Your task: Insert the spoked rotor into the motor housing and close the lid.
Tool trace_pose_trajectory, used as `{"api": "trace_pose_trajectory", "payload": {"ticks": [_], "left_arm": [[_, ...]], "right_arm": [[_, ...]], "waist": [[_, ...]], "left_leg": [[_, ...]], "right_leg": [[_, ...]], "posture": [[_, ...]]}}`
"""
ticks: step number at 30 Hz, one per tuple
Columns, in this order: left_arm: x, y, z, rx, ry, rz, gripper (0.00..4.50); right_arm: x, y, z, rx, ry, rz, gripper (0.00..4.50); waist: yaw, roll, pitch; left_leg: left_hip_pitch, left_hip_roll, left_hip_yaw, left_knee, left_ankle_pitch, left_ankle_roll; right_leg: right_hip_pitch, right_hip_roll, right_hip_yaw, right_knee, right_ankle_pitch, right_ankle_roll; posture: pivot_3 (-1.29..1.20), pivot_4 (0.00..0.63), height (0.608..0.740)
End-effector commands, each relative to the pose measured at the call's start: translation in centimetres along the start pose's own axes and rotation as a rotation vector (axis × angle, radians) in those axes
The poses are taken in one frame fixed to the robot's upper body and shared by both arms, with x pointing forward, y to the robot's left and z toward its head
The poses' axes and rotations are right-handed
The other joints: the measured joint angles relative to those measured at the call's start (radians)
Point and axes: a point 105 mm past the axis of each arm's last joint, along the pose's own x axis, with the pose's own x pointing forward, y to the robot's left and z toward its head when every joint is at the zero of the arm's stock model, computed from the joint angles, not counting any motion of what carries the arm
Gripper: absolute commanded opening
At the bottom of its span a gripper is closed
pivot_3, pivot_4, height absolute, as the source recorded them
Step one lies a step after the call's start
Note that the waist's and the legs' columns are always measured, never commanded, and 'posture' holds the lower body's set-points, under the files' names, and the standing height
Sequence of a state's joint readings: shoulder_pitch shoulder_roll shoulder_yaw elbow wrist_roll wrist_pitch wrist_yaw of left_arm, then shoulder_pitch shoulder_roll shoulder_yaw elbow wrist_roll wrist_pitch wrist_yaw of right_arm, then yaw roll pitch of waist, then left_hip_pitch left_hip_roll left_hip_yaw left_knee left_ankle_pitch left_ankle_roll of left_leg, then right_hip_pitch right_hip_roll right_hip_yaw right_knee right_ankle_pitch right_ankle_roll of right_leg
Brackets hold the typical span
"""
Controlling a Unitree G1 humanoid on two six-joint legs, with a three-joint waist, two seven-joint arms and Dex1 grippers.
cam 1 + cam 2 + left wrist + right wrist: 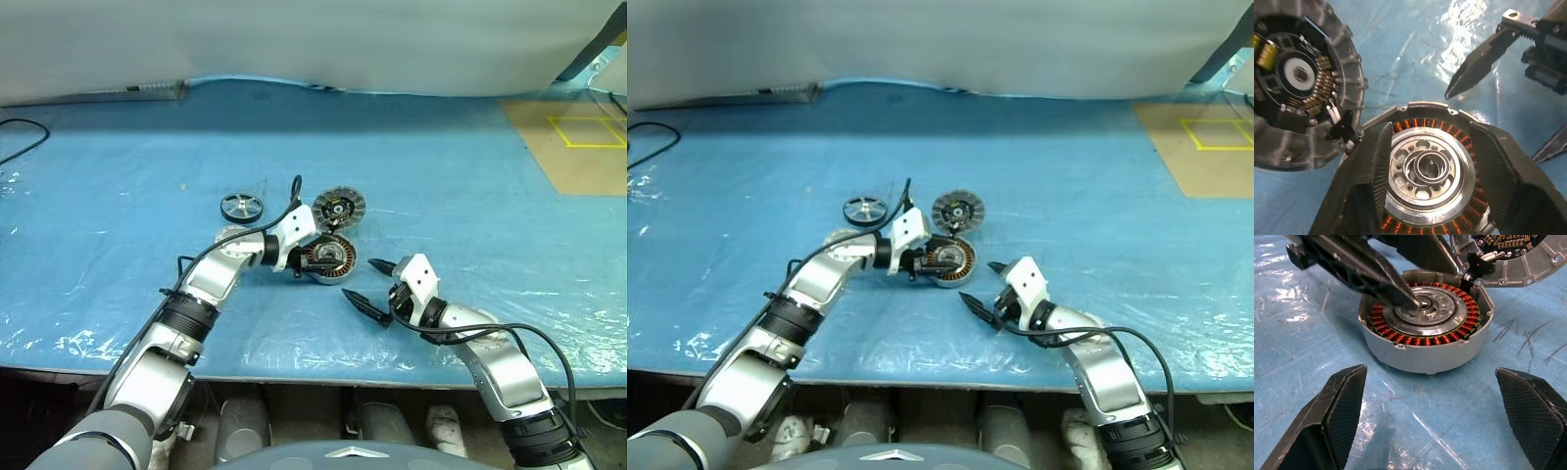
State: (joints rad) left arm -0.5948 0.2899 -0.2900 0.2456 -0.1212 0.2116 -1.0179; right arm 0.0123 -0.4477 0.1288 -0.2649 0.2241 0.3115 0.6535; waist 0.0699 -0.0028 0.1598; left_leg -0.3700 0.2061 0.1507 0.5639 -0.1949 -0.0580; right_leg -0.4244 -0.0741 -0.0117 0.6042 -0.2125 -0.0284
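— On the blue sheet, where's the spoked rotor?

— Apart, left of the lid. The motor housing sits in front, and the left gripper reaches over its centre, fingers partly spread, pinching nothing I can see.

— And the right gripper?

— Spread wide, empty, near the housing.

— Handling?

— Rigid metal, probably heavy, rim slippery. I'd pinch across the rim.

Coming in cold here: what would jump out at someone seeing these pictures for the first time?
The motor housing at the middle of the blue table, its copper windings showing, with the left gripper over its centre. The right gripper waits open just in front of it. Behind lie the lid, touching the housing, and the spoked rotor off to its left.
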Motion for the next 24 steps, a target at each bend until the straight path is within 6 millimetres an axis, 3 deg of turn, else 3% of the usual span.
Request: {"api": "trace_pose_trajectory", "payload": {"ticks": [1,3,9,11,15,18,23,24], "left_arm": [[-1.6,0.2,2.3,0.023,-0.086,0.049,2.70],[-2.5,0.1,2.5,0.005,-0.105,0.083,2.70],[-4.5,-0.8,0.2,-0.059,-0.126,0.195,0.72],[-5.1,-0.8,-0.2,-0.072,-0.161,0.260,0.02],[-5.7,-0.8,-0.9,-0.094,-0.222,0.380,0.02],[-6.3,-0.8,-1.8,-0.099,-0.247,0.480,0.00],[-6.6,-2.4,-3.5,-0.103,-0.231,0.481,0.00],[-6.7,-2.5,-3.8,-0.109,-0.224,0.484,0.00]], "right_arm": [[-0.5,-0.6,2.0,-0.026,-0.055,-0.014,4.47],[-0.5,-1.0,2.2,-0.028,-0.045,-0.030,4.47],[0.0,-1.7,3.2,-0.059,0.063,-0.026,4.47],[0.2,-1.9,4.5,-0.059,0.038,-0.011,4.47],[0.8,-1.6,6.1,-0.053,0.031,0.029,4.47],[1.6,-0.4,7.3,-0.048,0.004,0.081,3.83],[3.0,1.0,6.8,-0.043,0.074,0.124,2.16],[3.2,1.2,6.7,-0.039,0.088,0.129,2.16]], "waist": [[-0.001,0.000,0.000],[-0.002,0.000,0.000],[-0.002,0.000,0.000],[-0.001,0.000,0.000],[0.000,0.000,0.000],[-0.001,0.000,0.000],[-0.003,0.000,0.000],[-0.002,0.000,0.000]], "left_leg": [[0.000,0.000,0.000,0.000,0.000,0.000],[0.000,0.000,0.000,0.000,0.000,0.000],[0.001,0.000,0.000,0.000,0.000,0.000],[0.001,0.000,0.000,0.000,0.000,0.000],[0.000,0.000,0.000,0.000,0.000,0.000],[0.000,0.000,0.000,0.000,0.000,0.000],[0.001,0.001,0.000,-0.001,0.000,0.000],[0.001,0.001,0.000,-0.001,0.000,0.000]], "right_leg": [[0.000,0.000,0.000,0.000,0.000,0.000],[0.000,0.000,0.000,0.000,0.000,0.000],[0.000,0.000,0.000,0.000,0.000,0.000],[0.000,0.000,0.000,0.000,0.000,0.000],[0.000,0.000,0.000,0.000,0.000,0.000],[0.000,0.000,0.000,0.000,0.000,0.000],[0.000,0.001,0.000,0.000,0.000,0.000],[0.000,0.001,0.000,0.000,0.000,0.000]], "posture": [[0.00,0.150,0.740],[0.00,0.150,0.740],[0.00,0.150,0.740],[0.00,0.150,0.740],[0.00,0.150,0.740],[0.00,0.150,0.740],[0.00,0.150,0.740],[0.00,0.150,0.740]]}}
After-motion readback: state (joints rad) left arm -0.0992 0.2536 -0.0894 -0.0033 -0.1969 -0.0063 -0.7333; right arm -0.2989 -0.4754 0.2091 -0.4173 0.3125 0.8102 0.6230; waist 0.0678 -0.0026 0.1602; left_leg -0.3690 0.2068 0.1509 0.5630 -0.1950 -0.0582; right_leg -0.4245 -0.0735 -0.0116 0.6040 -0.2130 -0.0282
